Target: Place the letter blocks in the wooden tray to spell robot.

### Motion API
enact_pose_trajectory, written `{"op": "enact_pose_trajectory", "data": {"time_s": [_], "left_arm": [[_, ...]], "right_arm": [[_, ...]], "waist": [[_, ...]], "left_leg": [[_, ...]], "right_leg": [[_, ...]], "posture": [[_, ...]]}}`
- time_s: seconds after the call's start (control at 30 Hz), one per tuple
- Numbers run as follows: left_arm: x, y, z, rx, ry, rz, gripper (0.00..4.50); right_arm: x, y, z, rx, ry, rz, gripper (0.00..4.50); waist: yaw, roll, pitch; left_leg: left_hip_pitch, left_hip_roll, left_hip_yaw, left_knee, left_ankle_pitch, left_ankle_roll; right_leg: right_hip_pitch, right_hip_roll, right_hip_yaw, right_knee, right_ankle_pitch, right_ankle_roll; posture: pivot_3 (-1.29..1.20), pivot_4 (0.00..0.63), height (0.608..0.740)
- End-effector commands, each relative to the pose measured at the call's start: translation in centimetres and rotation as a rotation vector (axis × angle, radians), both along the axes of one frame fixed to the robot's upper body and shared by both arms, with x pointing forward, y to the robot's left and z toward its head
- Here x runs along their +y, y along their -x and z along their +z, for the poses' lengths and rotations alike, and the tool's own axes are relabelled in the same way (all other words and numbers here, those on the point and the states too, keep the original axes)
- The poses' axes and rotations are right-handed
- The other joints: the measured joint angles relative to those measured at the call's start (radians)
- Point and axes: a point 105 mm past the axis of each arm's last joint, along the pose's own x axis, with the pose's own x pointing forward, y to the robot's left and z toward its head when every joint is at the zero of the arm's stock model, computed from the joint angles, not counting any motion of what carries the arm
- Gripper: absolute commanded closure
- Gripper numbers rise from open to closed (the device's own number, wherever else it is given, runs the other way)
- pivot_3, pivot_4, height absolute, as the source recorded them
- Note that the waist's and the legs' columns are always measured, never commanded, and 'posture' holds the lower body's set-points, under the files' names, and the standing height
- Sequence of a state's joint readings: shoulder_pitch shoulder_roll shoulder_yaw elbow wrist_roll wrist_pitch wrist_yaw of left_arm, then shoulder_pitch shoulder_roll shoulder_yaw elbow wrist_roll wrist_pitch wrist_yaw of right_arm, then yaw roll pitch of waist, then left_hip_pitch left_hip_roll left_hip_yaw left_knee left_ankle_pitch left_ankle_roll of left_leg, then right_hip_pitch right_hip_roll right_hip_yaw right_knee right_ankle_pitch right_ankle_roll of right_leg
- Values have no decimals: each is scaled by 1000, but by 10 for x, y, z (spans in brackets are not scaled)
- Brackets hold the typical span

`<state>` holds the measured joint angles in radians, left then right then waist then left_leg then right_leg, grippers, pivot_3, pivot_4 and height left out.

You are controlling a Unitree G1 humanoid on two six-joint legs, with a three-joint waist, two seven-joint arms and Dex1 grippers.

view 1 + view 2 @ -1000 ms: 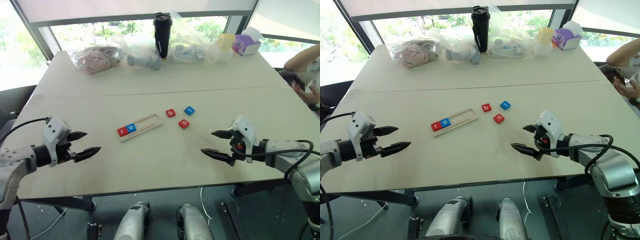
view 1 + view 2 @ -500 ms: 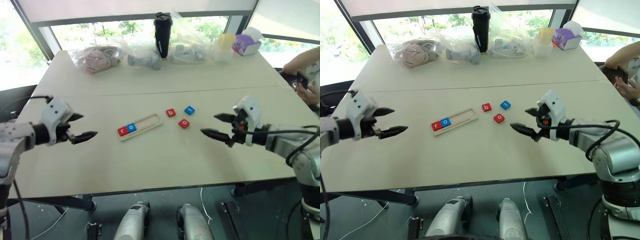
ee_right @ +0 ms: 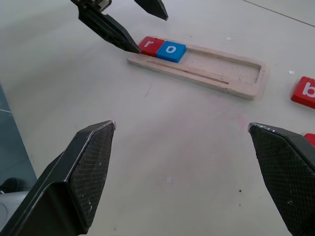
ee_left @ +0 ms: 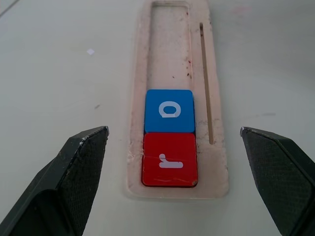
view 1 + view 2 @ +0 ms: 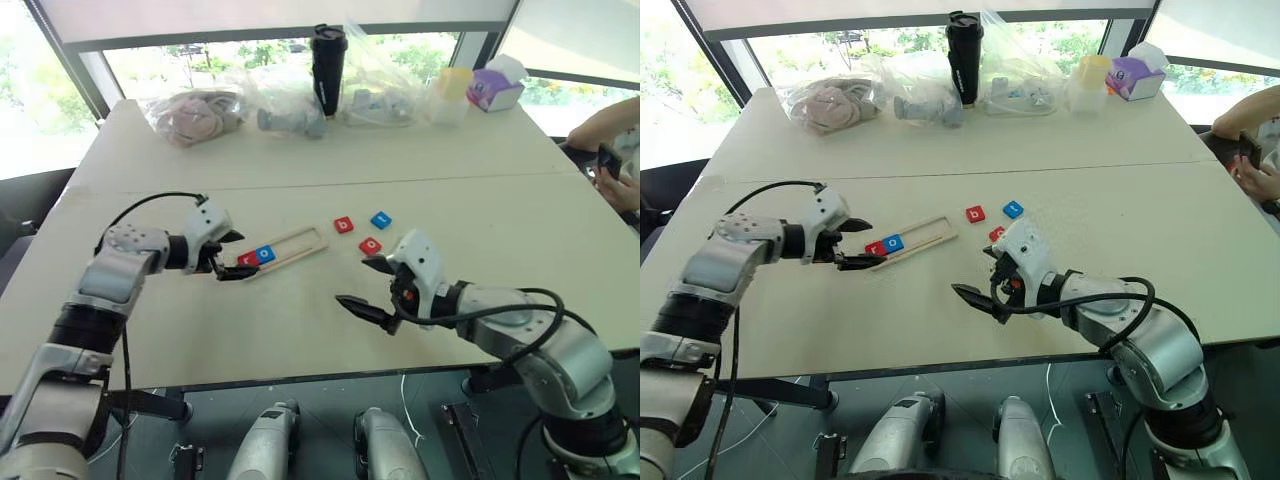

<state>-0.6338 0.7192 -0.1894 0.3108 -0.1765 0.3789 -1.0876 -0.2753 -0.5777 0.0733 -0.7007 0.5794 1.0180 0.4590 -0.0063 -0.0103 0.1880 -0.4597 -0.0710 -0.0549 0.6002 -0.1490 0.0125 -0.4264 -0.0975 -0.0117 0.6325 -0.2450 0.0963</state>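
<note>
Showing wooden tray [image 5: 282, 248] holding r and o, with b [image 5: 343, 225], o [image 5: 370, 245], t [image 5: 380, 219] loose at its 3 o'clock; both tools wide, empty.

Long light-wood tray [image 5: 290, 246] lying flat, slanted, on the tabletop [image 5: 300, 320]. Red "r" tile [image 4: 170, 160] and blue "o" tile [image 4: 170, 110] touching at its near-left end. Red "b" [image 5: 343, 225], blue tile [image 5: 380, 219] and red "o" [image 5: 370, 245] loose just right of it.

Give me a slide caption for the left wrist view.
Open left pincer faces the long light-wood tray holding red r tile and blue o tile.
</note>
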Motion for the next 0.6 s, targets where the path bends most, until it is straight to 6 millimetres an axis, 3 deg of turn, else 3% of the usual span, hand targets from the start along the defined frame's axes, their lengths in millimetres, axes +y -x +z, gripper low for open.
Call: {"op": "enact_pose_trajectory", "data": {"time_s": [0.03,0.23,0.4,0.6], "left_arm": [[-4,-6,4,-58,-41,-19,0],[-8,-8,-12,-36,-58,-33,0],[-8,-7,-17,-21,-49,-29,1358],[-5,-5,-15,-33,-62,-56,1356]], "right_arm": [[-2,4,8,-59,7,-10,50],[-8,2,5,-63,22,-25,50],[-10,1,5,-69,27,-36,0],[-17,-1,3,-63,39,-52,0]], "waist": [[-1,0,0],[2,0,0],[13,0,0],[16,0,0]], "left_leg": [[0,0,0,0,0,0],[0,0,0,0,0,0],[1,0,0,4,0,0],[1,0,0,6,0,1]], "right_leg": [[0,0,0,0,0,0],[1,0,0,0,0,1],[2,0,0,1,1,1],[3,0,0,2,1,0]], "posture": [[0,150,740],[0,150,740],[0,150,740],[0,150,740]]}}
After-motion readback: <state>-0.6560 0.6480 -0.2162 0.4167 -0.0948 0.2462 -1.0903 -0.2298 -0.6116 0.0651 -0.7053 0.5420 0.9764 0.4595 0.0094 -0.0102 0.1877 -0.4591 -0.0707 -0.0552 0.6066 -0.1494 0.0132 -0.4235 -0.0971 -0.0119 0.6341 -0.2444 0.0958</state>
